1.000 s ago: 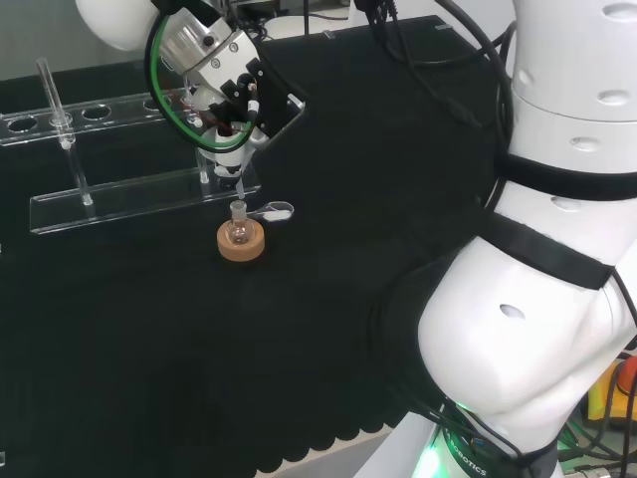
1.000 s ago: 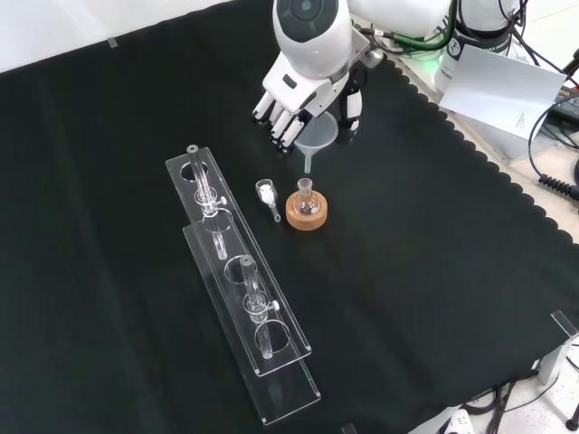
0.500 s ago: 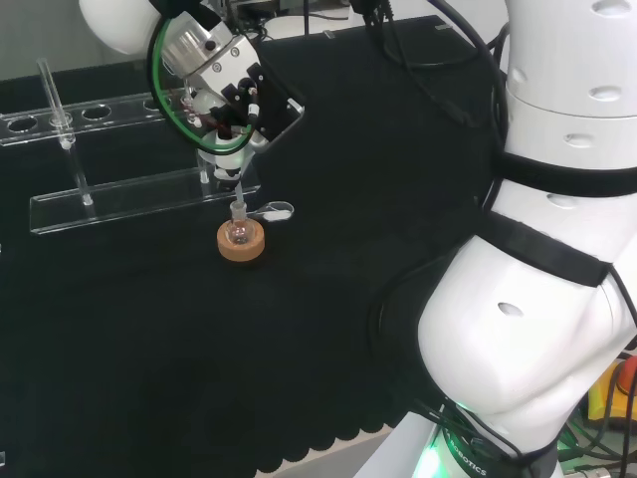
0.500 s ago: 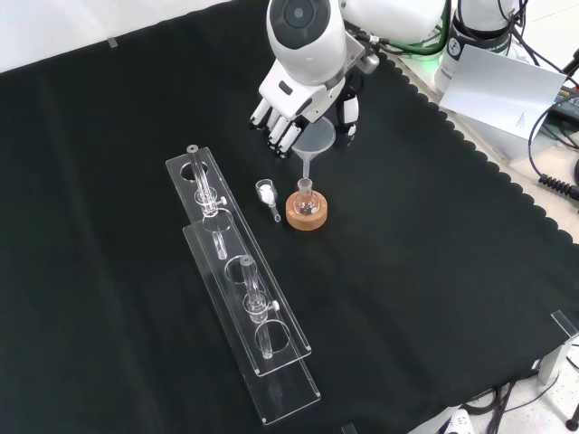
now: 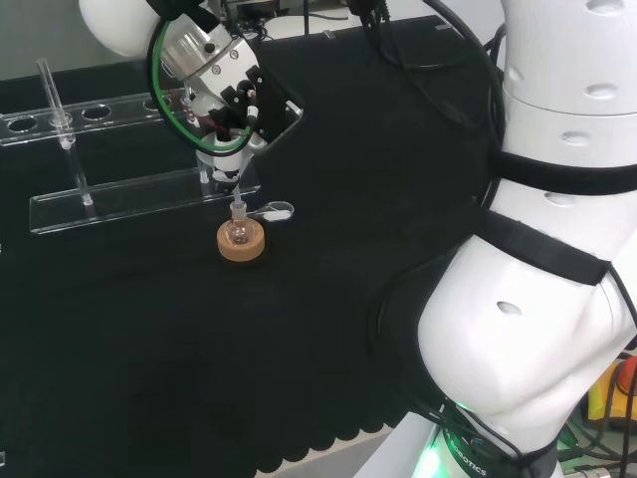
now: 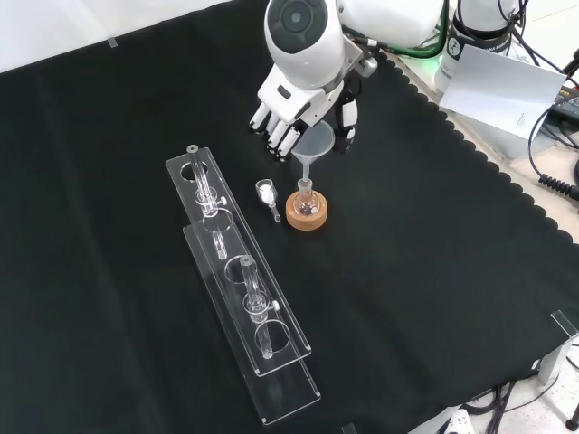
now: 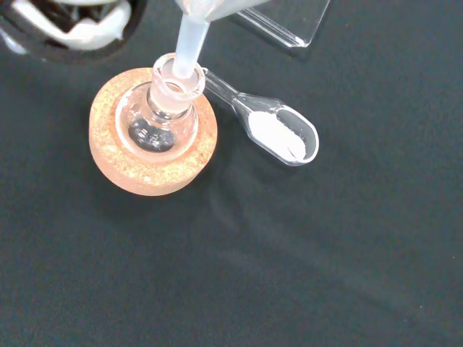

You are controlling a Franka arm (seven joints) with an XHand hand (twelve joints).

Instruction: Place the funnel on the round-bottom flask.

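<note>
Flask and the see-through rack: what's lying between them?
In the front view a small clear spoon holding white powder lies on the cloth between the flask and the rack. The wrist view shows its handle reaching the cork stand.

Robot hand (image 6: 303,101) holds funnel (image 6: 312,145) over flask (image 6: 306,201)

funnel (image 6: 314,145): clear, upright, stem tip in flask mouth | round-bottom flask (image 7: 160,123): clear, upright on cork ring (image 7: 153,166)

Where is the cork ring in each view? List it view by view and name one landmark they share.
Head view: the cork ring sits left of centre, below the hand.
Front view: just right of centre in the upper half, under the funnel.
Wrist view: close and large, around the round-bottom flask.
Shared landmark: the clear spoon of white powder beside the ring.
</note>
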